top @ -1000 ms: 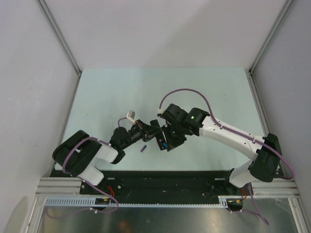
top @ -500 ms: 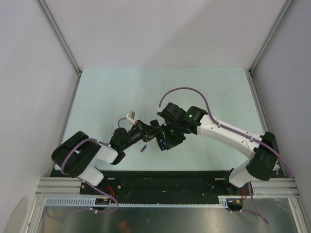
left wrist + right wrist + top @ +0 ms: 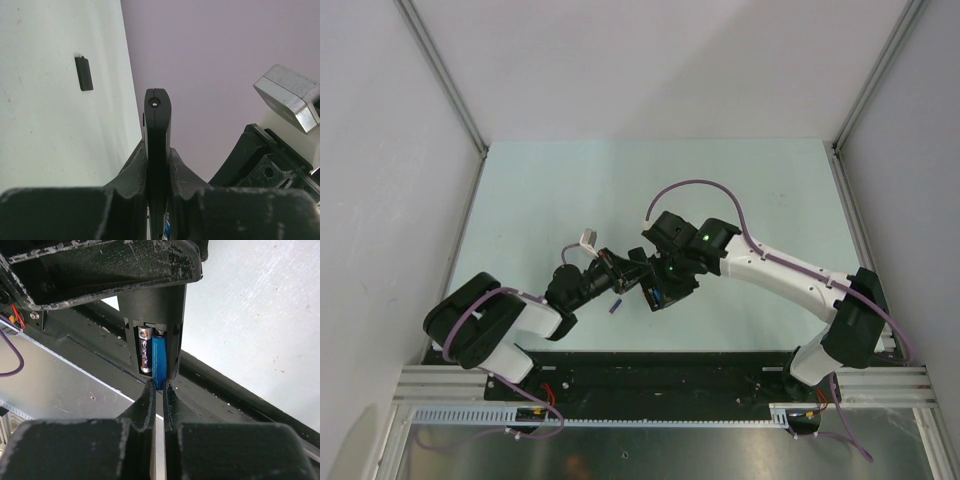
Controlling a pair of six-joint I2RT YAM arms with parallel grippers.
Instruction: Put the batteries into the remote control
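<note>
- Overhead, both arms reach in toward the middle of the pale green table [image 3: 570, 190] and meet there, wrist heads close together
- Left gripper [image 3: 157, 152]: its fingers are clamped on the remote control [image 3: 157, 115], which is held edge-on between them and lifted off the table, its rounded end sticking out past the fingertips
- From the right wrist view, the remote's battery bay is open and faces that camera; two cells lie side by side in it
- One is the bright blue battery [image 3: 160, 360], on the right side of the bay, with its lower end poking out past the bay's rim
- Beside it on the left lies a second battery [image 3: 145, 352] with a silvery skin and orange marks
- Right gripper [image 3: 158, 385]: drawn in to a narrow slot, its two tips either side of the bright blue battery's protruding end and seemingly pinching it
- Purple-blue battery [image 3: 615, 304]: lying loose on the table just below the two grippers, held by neither
- Small flat black piece [image 3: 84, 73]: lying alone on the table, well apart from the remote control
</note>
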